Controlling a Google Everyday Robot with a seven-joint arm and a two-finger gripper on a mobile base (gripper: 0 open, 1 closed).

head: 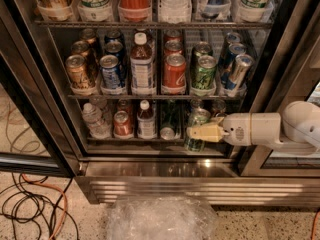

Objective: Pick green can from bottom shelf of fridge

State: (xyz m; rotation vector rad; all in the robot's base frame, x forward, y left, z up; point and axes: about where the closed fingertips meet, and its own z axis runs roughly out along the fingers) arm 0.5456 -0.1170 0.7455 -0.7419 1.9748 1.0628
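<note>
The fridge [280, 49] stands open in the camera view. My gripper [201, 132] reaches in from the right at the level of the bottom shelf [130, 140]. Its cream fingers [206, 133] are shut across the middle of the green can [198, 118]. The can stands upright at the right part of the shelf. Its silver top shows above the fingers and its base [193, 145] hangs just in front of the thin front rail. My white arm [260, 129] runs off to the right.
On the bottom shelf are a clear water bottle [94, 119], a red can [122, 124], a small bottle [146, 119] and a dark bottle [169, 121]. The rack above holds a brighter green can [205, 72] and blue cans [235, 70]. Crumpled plastic [160, 219] and cables [30, 204] lie on the floor.
</note>
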